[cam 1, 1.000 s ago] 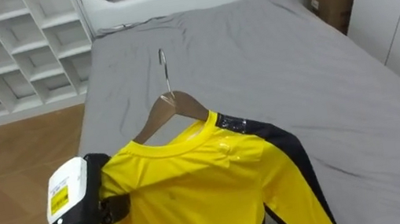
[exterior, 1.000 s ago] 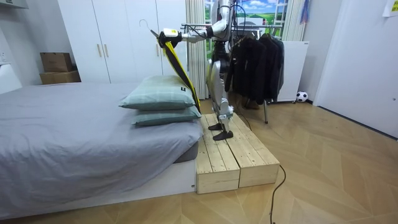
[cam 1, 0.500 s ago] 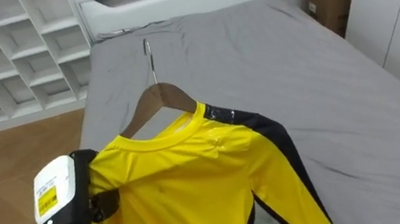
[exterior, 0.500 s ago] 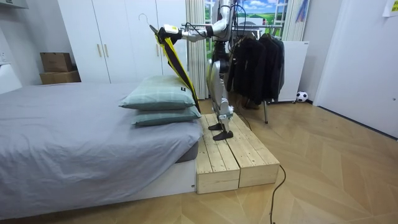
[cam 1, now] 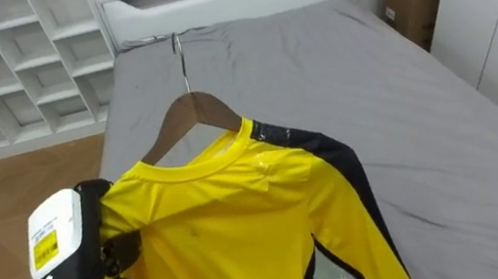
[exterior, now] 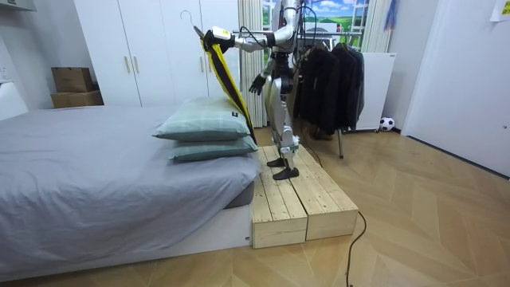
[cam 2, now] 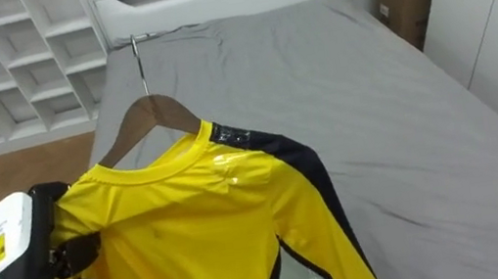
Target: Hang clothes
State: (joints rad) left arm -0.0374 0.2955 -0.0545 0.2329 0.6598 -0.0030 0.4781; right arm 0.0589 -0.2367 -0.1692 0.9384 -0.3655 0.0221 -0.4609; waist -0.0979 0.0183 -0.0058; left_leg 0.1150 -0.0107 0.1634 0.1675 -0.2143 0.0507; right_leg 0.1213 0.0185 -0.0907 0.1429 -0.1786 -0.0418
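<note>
Your left hand [cam 1: 118, 253] holds the yellow shirt [cam 1: 243, 229] up on its wooden hanger [cam 1: 188, 114] over the bed [cam 1: 423, 113]; cloth hides the grip, so you cannot tell it. You look to be at the carrying step: next, turn to the clothes rack [exterior: 331, 80] behind you and hook it on.

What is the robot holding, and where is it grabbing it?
Its left hand grips the yellow long-sleeved shirt at one shoulder, over an end of the brown wooden hanger inside it.

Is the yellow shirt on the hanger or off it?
On. The yellow shirt's collar wraps the wooden hanger's shoulders, metal hook poking out above; the left hand holds it over the bed.
</note>
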